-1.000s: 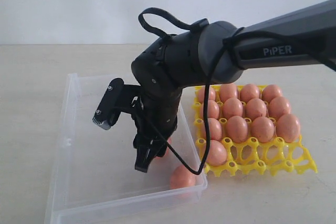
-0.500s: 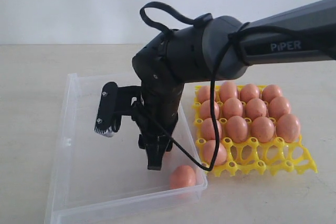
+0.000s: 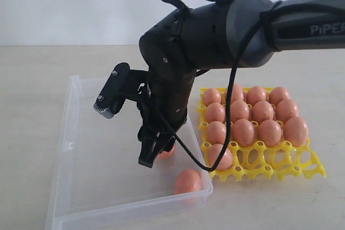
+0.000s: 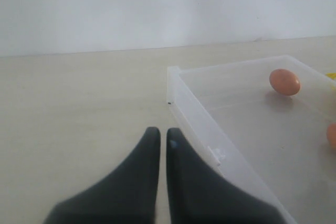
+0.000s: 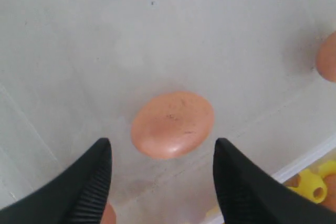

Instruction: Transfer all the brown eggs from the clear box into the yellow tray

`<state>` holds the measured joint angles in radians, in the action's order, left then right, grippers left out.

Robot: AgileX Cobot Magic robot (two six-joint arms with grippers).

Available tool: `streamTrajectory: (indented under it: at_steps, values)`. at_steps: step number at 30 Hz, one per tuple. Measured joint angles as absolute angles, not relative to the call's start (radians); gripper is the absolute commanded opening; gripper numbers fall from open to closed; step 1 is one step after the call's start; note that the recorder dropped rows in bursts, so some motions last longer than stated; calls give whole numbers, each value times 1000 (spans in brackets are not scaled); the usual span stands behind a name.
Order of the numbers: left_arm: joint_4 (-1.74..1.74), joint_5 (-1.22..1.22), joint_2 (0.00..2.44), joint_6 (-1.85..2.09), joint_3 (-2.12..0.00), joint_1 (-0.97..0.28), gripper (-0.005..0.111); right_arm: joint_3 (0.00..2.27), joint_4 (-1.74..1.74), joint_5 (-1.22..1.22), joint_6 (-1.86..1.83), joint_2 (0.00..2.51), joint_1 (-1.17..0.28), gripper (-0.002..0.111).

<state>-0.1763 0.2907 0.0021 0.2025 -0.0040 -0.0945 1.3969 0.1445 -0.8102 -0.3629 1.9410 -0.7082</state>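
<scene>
The left pincer (image 4: 159, 132) is closed, with its two fingers almost touching, and it holds nothing. The box (image 4: 194, 114), of clear plastic with low walls, begins just beside it. The right pincer (image 3: 152, 155) hangs inside the box, half open and empty. Directly under it, between its fingers but not touched, lies one egg (image 5: 173, 124). It is smooth, oval and orange-brown, with faint dark specks. A second egg (image 3: 188, 181) lies near the pincer, by the box wall. Beyond that wall the tray (image 3: 280, 169), a bright yellow lattice, carries rows of similar eggs (image 3: 243, 132).
</scene>
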Motion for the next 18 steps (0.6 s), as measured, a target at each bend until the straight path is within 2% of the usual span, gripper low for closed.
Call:
streamTrajectory:
  at_steps: [11,18]
  values:
    - [-176,291,2,203,-4,-95,4,1395,127,-733,112,1971,-708,50]
    - [-176,291,2,203,-4,-95,4,1395,232,-728,392,1971,-708,50]
